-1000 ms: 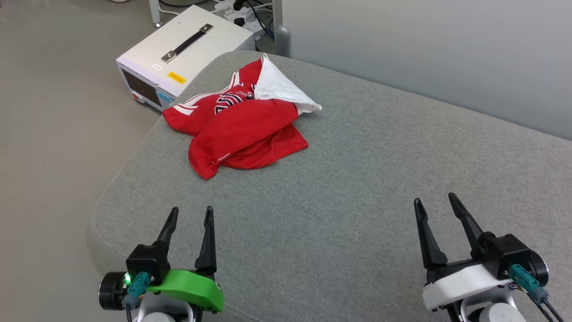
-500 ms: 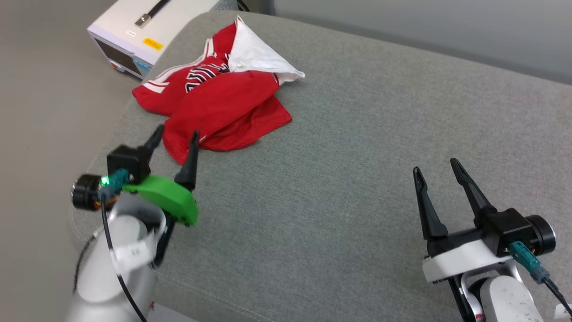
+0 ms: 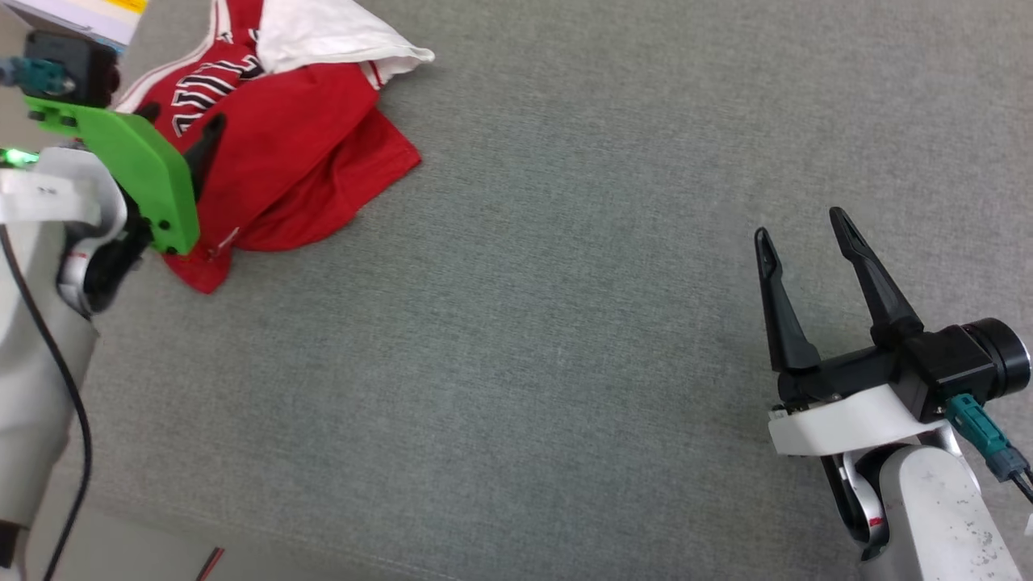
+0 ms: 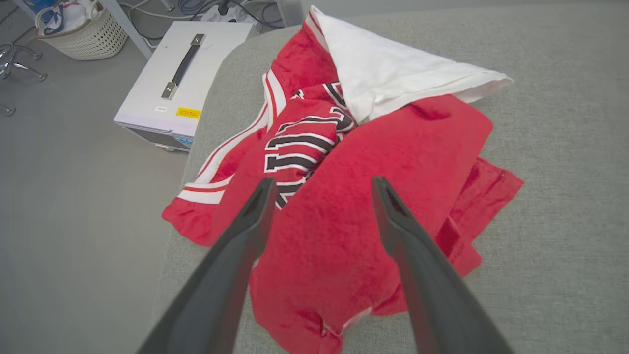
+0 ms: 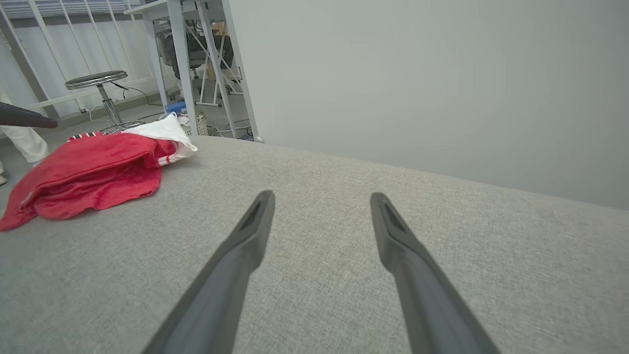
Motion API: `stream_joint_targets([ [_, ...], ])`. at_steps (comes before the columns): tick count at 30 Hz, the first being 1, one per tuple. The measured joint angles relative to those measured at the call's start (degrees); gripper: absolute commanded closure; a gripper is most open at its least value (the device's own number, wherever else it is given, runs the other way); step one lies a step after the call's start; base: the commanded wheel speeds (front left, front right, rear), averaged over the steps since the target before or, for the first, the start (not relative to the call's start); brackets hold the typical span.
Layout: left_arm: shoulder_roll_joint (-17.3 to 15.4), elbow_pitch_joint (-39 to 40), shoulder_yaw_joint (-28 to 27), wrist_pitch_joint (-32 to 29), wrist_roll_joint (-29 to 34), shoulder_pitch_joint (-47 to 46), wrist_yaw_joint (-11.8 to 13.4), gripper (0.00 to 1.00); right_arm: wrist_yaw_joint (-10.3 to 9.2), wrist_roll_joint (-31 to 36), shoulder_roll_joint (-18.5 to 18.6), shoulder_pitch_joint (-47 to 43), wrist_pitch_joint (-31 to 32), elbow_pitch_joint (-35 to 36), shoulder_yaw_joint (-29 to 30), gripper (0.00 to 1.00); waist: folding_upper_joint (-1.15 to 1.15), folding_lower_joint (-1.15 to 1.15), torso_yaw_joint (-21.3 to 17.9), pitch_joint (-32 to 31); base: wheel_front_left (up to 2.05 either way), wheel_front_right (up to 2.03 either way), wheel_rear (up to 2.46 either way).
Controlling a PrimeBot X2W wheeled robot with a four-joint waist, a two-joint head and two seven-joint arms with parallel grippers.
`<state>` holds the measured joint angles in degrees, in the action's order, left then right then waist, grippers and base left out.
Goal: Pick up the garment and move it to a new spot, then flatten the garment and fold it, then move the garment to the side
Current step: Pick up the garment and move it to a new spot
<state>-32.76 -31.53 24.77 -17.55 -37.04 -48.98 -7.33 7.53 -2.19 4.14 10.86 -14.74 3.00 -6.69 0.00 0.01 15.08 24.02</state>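
Note:
The garment (image 3: 299,137), a crumpled red jersey with a white sleeve on top and black-and-white lettering, lies near the left edge of the grey cushion (image 3: 565,339). My left gripper (image 3: 179,123) hovers over the garment's near-left part, open. In the left wrist view the garment (image 4: 417,142) lies below the left gripper (image 4: 322,183), whose spread fingers hold nothing. Far to the right, my right gripper (image 3: 800,226) is open over bare cushion. The right wrist view shows the right gripper (image 5: 322,196) with the garment (image 5: 93,167) well off to its left.
A white box with a black handle (image 4: 177,93) stands on the floor beside the cushion's left edge. A wicker basket (image 4: 83,29), a stool (image 5: 98,81) and table legs (image 5: 179,64) stand beyond it. A pale wall (image 5: 417,73) runs behind the cushion.
My left arm has reached forward until its open gripper is over the garment. The head camera has tilted down, shifting the whole picture. The right gripper stays open.

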Motion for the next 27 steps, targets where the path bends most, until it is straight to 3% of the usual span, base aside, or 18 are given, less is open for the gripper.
stream_joint_targets([
  [6,-4.7,-1.6,4.1,-6.9,-8.9,-3.8,0.0,0.00,0.00,0.5,0.0,0.5,0.0,1.3,-0.3,0.00,0.00,0.00,-3.2,4.6,0.00,0.00,0.00],
  [15,-6.2,-4.8,6.9,-11.2,-17.7,-5.7,0.0,0.00,0.00,0.6,0.2,1.4,0.0,2.1,-0.4,0.00,0.00,0.00,-6.8,9.8,0.00,0.00,0.00],
  [16,-6.7,-5.0,7.2,-11.9,-18.5,-6.1,0.0,0.42,0.00,0.6,0.2,1.4,0.0,2.1,-0.3,0.00,0.00,0.00,-7.1,10.1,0.00,0.00,0.00],
  [17,-7.2,-5.2,7.5,-11.9,-18.5,-6.4,0.0,1.00,0.00,0.6,0.2,1.4,0.0,2.2,-0.3,0.00,0.00,0.00,-7.4,10.4,0.00,0.00,0.00],
  [22,-7.3,-6.2,8.4,-7.3,-18.5,-6.7,0.0,1.00,0.00,0.8,0.3,1.5,0.0,2.1,0.2,0.00,0.00,-0.01,-8.1,10.4,0.00,0.00,0.00],
  [27,-5.6,-7.7,9.1,1.1,-17.4,-6.3,0.0,1.00,0.00,0.8,0.3,1.4,0.0,1.7,0.0,0.00,0.00,0.00,-8.0,8.0,0.00,0.00,0.00],
])
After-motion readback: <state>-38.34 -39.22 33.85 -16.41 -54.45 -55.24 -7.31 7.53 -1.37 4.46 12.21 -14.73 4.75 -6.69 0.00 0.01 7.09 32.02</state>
